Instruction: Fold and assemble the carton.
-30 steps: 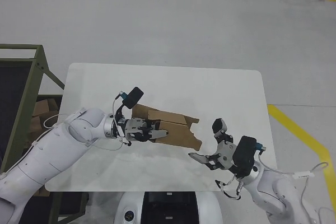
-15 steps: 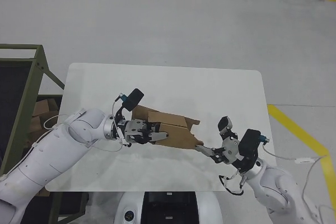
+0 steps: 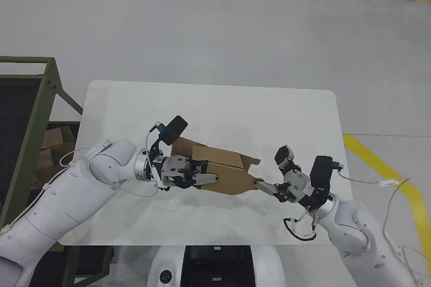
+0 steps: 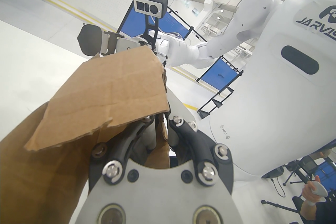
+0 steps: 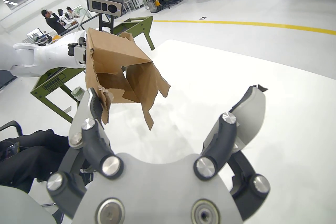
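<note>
Cardboard, brown and ragged at the edges: the carton (image 3: 219,167) hung between the two arms, its long axis running straight from one tool to the other across the front half of the white bench (image 3: 201,107). The left tool (image 3: 205,174) had it properly, jaws clamped on a wall at its own end, and the box looked to be held just clear of the surface rather than resting on it. At the other end the open mouth faced the right tool (image 3: 271,172), loose flaps dangling. That tool stood spread wide, gripping nothing, though one finger (image 5: 86,109) was touching a torn corner flap (image 5: 105,100) while the other stood well apart from the card. So the flaps lay dead ahead of the right tool, clearly the nearer of the two for folding, with the left serving as anchor. I reckoned the next move needed that flap caught or pushed inward along the box's axis, and a torn edge could easily slip or rip further. Plenty of bare bench lay beyond the carton. A green frame (image 3: 50,79) stood off the left side, and a yellow line (image 3: 388,172) ran along the floor on the right.
</note>
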Available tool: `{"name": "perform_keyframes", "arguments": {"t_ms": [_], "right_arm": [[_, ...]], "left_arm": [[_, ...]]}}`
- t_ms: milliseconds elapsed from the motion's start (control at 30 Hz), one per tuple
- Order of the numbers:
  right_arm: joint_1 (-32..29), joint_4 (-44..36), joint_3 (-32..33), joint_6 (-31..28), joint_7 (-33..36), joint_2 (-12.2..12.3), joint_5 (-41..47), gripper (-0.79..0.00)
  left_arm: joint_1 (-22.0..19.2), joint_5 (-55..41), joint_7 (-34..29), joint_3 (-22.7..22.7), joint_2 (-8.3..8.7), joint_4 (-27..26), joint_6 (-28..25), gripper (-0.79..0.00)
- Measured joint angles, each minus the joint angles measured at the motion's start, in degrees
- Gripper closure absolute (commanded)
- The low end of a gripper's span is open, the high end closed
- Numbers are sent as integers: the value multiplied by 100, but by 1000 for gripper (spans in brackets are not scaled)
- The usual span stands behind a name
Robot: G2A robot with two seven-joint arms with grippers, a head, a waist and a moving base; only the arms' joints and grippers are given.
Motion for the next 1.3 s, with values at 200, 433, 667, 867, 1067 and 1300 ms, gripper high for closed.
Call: {"name": "perform_keyframes", "arguments": {"t_ms": [200, 433, 667, 867, 1067, 1300], "right_arm": [[370, 424, -182, -533, 76, -40, 253, -785], [582, 636, -343, -548, 171, -90, 323, -785], [727, 790, -458, -607, 223, -133, 415, -757], [886, 915, -576, -784, 279, -170, 532, -496], [980, 955, -646, -836, 348, -199, 573, -329], [977, 911, -653, -914, 387, -214, 587, -305]], "left_arm": [[3, -118, -195, -39, -33, -7, 0, 0], [16, -247, -378, -90, -76, -54, 0, 0], [36, -259, -415, -110, -100, -84, 0, 0], [33, -247, -415, -105, -105, -82, 0, 0], [36, -249, -415, -112, -102, -78, 0, 0], [34, -257, -415, -117, -99, -47, 0, 0]]}}
